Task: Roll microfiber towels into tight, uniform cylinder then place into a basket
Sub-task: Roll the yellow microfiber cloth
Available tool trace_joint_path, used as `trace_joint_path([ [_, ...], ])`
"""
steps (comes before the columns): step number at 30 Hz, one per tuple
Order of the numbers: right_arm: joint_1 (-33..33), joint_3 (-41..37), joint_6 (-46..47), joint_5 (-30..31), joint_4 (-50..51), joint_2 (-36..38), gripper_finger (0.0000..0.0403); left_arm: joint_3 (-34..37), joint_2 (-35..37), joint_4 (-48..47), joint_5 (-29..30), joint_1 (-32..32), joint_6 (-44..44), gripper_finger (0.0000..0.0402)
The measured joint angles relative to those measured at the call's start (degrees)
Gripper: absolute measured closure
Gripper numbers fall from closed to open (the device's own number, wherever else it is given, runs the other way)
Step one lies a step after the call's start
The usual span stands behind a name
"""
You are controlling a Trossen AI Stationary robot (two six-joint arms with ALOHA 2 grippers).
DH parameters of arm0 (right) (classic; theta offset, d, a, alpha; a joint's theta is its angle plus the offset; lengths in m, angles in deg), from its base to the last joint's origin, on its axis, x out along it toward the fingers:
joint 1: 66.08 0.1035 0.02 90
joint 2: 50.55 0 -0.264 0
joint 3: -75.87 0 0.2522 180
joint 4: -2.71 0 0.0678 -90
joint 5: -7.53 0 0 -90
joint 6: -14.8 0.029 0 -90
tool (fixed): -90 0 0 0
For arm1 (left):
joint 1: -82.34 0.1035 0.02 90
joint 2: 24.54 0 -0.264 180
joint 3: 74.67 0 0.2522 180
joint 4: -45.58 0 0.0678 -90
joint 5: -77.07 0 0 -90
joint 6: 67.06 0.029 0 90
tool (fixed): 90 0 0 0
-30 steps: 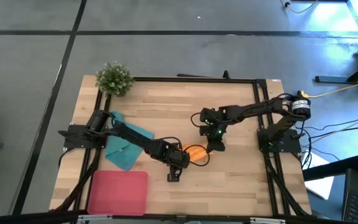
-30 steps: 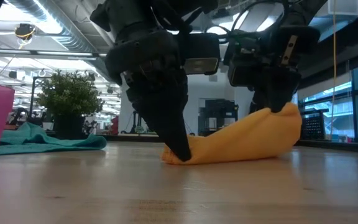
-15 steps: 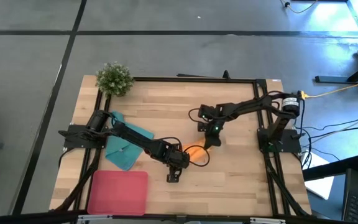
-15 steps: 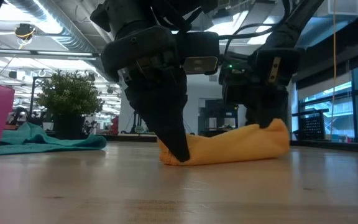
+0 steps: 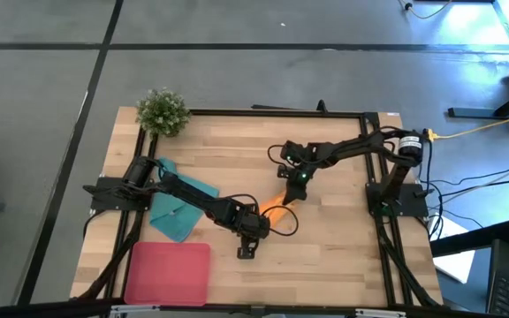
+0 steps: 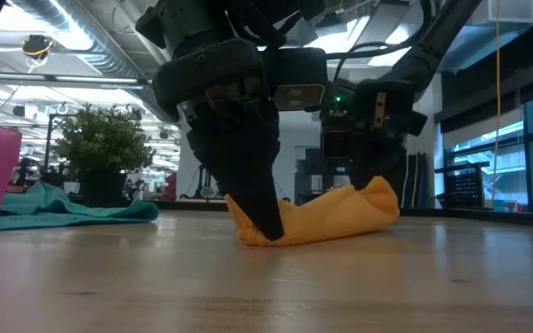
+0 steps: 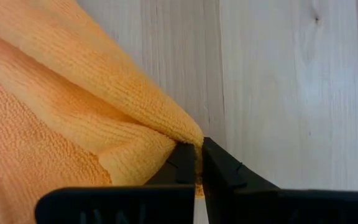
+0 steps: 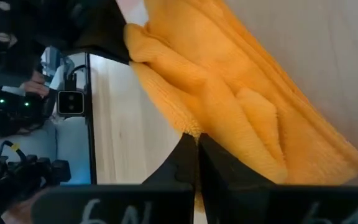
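Orange towel pinched at both ends, mid-table

Pink basket (image 5: 168,273) sits at the lower left of your overhead frame, on the wooden table (image 5: 343,261). Just above it the teal towel (image 5: 178,207) lies spread flat under the left arm, apart from both grippers. At the upper left corner of the table you have the potted plant (image 5: 163,111).

Moving right to the frame's centre, the left gripper (image 5: 253,227) has its fingers pressed together on the near end of the orange towel (image 5: 272,213); your left wrist view shows the fingertips (image 7: 185,163) nipping a folded corner of the cloth. Right of that, the right gripper (image 5: 290,188) is clamped on the towel's far edge, with the bunched towel stretched between the two grippers and resting on the wood.

In the low view the orange towel (image 6: 327,216) lies as a lumpy mound on the table, with a workshop room behind: ceiling ducts at the upper left, windows at the right edge.
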Motion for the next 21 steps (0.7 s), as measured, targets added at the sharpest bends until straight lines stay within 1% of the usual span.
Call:
trace_joint_path([
  [6, 0.0, 0.0, 1.8, 4.4, -1.2, -0.9, 0.0396, 0.0, 0.0, 0.1, -0.1, 0.0, 0.0, 0.0401],
  [15, -0.1, 0.1, 2.1, 9.7, -4.5, -1.5, 0.0396, 0.0, 0.0, 0.2, 0.0, 0.0, 0.0, 0.0401],
  [17, -0.1, 0.1, 2.1, 10.2, -5.0, -2.6, 0.0396, 0.0, 0.0, 0.2, 0.0, 0.0, 0.0, 0.0401],
  [21, -0.2, 0.3, 2.3, 9.1, -6.7, -4.8, 0.0396, 0.0, 0.0, 0.3, 0.1, 0.0, 0.0, 0.0401],
])
